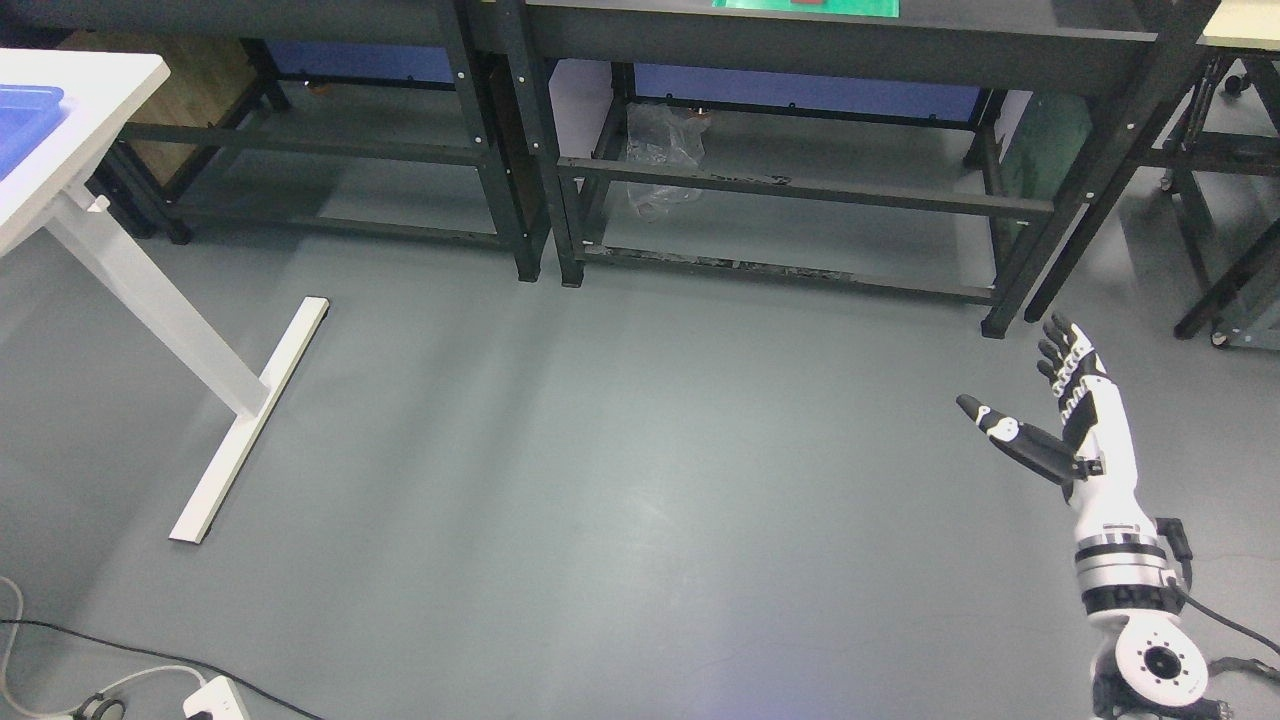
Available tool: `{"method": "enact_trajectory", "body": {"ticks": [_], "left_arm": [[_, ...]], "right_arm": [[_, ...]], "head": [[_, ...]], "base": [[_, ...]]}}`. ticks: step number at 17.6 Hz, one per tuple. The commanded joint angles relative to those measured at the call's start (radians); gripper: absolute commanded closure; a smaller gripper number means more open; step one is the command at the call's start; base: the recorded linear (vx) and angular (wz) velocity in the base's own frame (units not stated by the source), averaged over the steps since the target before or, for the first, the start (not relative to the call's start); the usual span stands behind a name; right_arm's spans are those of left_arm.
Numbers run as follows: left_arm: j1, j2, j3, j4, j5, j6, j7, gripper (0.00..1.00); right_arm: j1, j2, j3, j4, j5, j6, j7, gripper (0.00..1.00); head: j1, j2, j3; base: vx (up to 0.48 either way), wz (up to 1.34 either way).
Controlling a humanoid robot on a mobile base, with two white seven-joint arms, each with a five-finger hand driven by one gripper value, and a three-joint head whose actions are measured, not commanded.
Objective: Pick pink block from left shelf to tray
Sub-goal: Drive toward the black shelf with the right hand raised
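My right hand (1020, 385) hangs over the grey floor at the lower right, fingers spread and thumb out, holding nothing. A blue tray (25, 120) sits on the white table (90, 110) at the far left edge. A green mat (805, 6) with something red on it shows at the top edge on a dark shelf unit (840, 35). No pink block is visible. My left arm is out of view.
Two black metal shelf racks (520, 150) stand across the back, with a crumpled clear plastic bag (660, 150) under the right one. The white table's leg and foot (250, 420) reach onto the floor at left. Cables and a power strip (215, 700) lie at the lower left.
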Motion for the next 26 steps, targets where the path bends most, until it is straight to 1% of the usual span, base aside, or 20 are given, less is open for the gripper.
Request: {"method": "enact_trajectory", "body": {"ticks": [1,16,18,20,22,23,24,25,26], "left_arm": [[0.009,0.017,0.0,0.0,-0.002,0.0,0.001,0.0],[0.009,0.017,0.0,0.0,-0.002,0.0,0.001,0.0],[0.009,0.017,0.0,0.0,-0.002,0.0,0.001,0.0],[0.009,0.017,0.0,0.0,-0.002,0.0,0.001,0.0],[0.009,0.017,0.0,0.0,-0.002,0.0,0.001,0.0],[0.009,0.017,0.0,0.0,-0.002,0.0,0.001,0.0],[0.009,0.017,0.0,0.0,-0.002,0.0,0.001,0.0],[0.009,0.017,0.0,0.0,-0.002,0.0,0.001,0.0],[0.009,0.017,0.0,0.0,-0.002,0.0,0.001,0.0]], "right_arm": [[-0.002,-0.017,0.0,-0.009,0.0,0.001,0.0,0.0],[-0.01,-0.017,0.003,0.0,0.0,0.008,0.001,0.0],[-0.013,-0.017,0.014,0.0,0.046,0.008,-0.002,0.0],[-0.019,-0.017,0.015,0.0,0.272,0.001,-0.022,0.0],[-0.025,-0.017,0.04,-0.006,0.614,-0.002,-0.075,0.0],[-0.025,-0.017,0.072,-0.011,0.816,-0.002,-0.098,0.0],[-0.027,-0.017,0.081,-0.017,0.949,-0.002,-0.112,0.0],[-0.031,-0.017,0.084,-0.025,1.041,-0.002,-0.129,0.0],[-0.03,-0.017,0.083,-0.032,1.033,-0.002,-0.134,0.0]], "head": [[0.0,0.0,0.0],[0.0,0.0,0.0],[0.0,0.0,0.0],[0.0,0.0,0.0],[0.0,0.0,0.0],[0.0,0.0,0.0],[0.0,0.0,0.0],[0.0,0.0,0.0],[0.0,0.0,0.0]], "base": [[0.0,0.0],[0.0,0.0],[0.0,0.0],[0.0,0.0],[0.025,0.0],[0.04,0.01],[0.042,0.0],[0.042,0.0],[0.069,0.02]]}}
